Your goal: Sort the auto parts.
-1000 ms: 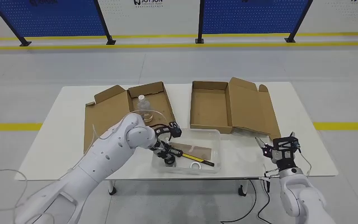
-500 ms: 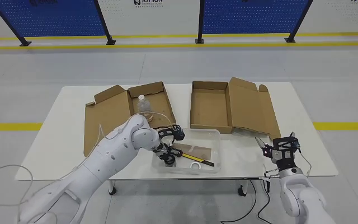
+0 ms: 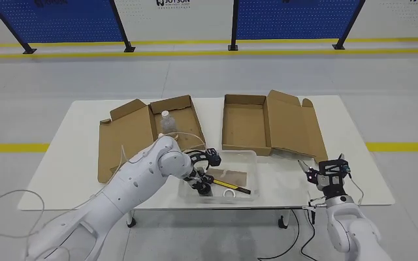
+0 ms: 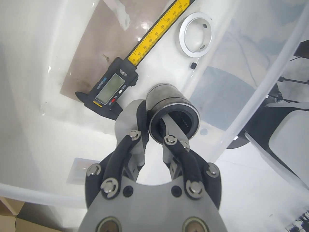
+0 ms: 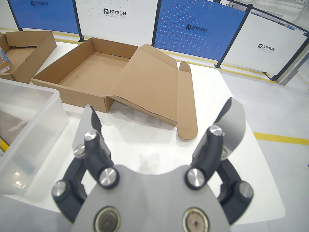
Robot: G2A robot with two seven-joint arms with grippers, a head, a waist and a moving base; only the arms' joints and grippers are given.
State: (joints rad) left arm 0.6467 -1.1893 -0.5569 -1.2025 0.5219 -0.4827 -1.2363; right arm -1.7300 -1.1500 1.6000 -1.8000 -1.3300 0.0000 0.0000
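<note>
A clear plastic bin point(image 3: 252, 158) at the table's front holds a yellow and black digital caliper point(image 4: 154, 39) point(image 3: 230, 186), a silver ring point(image 4: 196, 34) point(image 3: 228, 194) and a tiny black screw point(image 4: 193, 66). My left gripper point(image 4: 154, 119) point(image 3: 199, 183) is inside the bin, shut on a steel cylindrical bearing point(image 4: 172, 112). One finger is in its bore and the other is on its outer wall. My right gripper point(image 5: 159, 119) point(image 3: 324, 171) stands open and empty over the table's front right corner.
A brown sheet point(image 4: 115, 25) lies on the bin floor under the caliper. An open cardboard box point(image 3: 177, 116) at the back left holds a clear bottle point(image 3: 167, 121). A second open box point(image 3: 245, 127) point(image 5: 91, 71) stands empty at the back right, its lid flap point(image 5: 154, 83) spread towards my right gripper.
The left wrist has swung a little to the right over the bin, and its gripper has just shut on the bearing. The right arm has not moved.
</note>
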